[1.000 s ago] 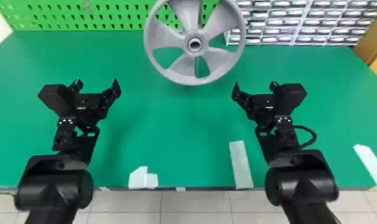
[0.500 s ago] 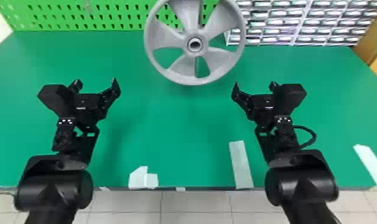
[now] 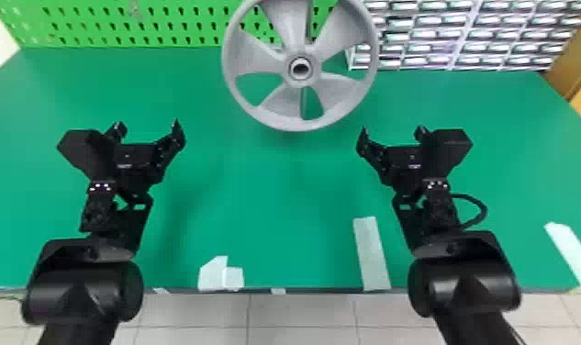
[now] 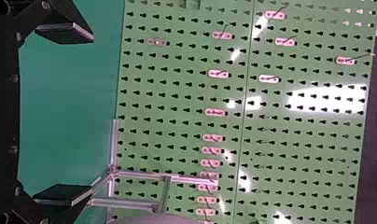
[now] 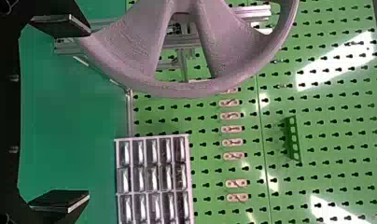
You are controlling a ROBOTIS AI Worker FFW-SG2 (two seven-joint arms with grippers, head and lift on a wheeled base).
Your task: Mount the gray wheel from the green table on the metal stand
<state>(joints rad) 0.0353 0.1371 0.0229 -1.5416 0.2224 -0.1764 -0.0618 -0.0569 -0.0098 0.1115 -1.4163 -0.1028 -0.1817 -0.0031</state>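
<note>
In the head view my left gripper (image 3: 148, 126) is open over the left of the green table (image 3: 266, 192), and my right gripper (image 3: 392, 130) is open over the right. The gray wheel (image 3: 282, 103) is upright at the back middle, beyond and between them, touched by neither. Bars of the metal stand (image 3: 304, 103) show behind its spokes; how the hub sits on the stand I cannot tell. In the left wrist view, my left gripper (image 4: 84, 114) holds nothing, with the stand (image 4: 140, 175) beyond. In the right wrist view, my empty right gripper (image 5: 81, 112) is nearer than the wheel (image 5: 186, 88).
A green pegboard (image 3: 96, 23) rises behind the table. A rack of small drawers (image 3: 454, 34) stands at the back right, beside the wheel. Pale tape strips (image 3: 371, 252) lie near the table's front edge.
</note>
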